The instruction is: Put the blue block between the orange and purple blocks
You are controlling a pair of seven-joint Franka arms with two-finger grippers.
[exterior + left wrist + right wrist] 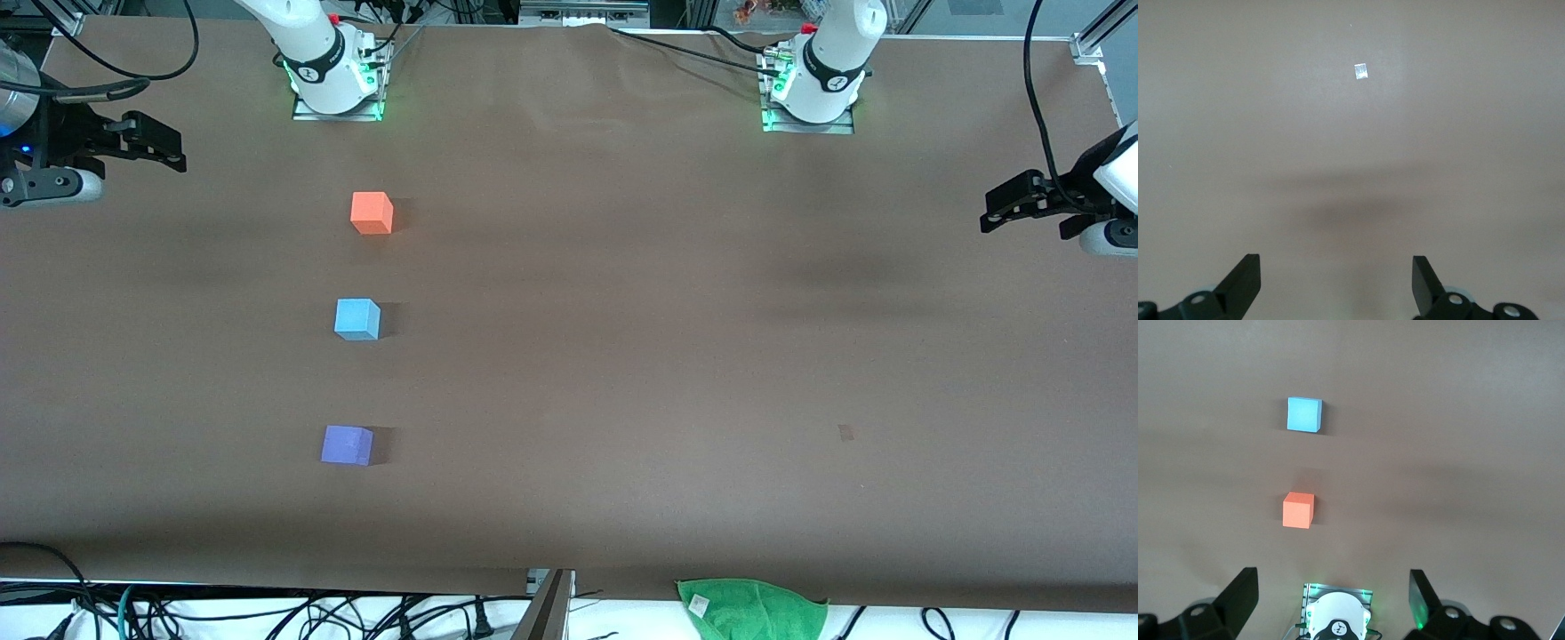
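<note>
Three small cubes lie in a line toward the right arm's end of the table. The orange block (372, 213) is farthest from the front camera, the blue block (357, 319) is in the middle, and the purple block (347, 444) is nearest. The right wrist view shows the blue block (1304, 414) and the orange block (1298, 510); the purple one is out of that view. My right gripper (173, 147) is open and empty, raised at its end of the table (1333, 597). My left gripper (1000, 206) is open and empty at its own end (1336, 280), over bare table.
The brown table cover (622, 356) bears a small pale mark (845, 433), also seen in the left wrist view (1361, 71). A green cloth (751, 604) hangs at the edge nearest the front camera. The arm bases (333, 80) (813, 89) stand along the edge farthest from it.
</note>
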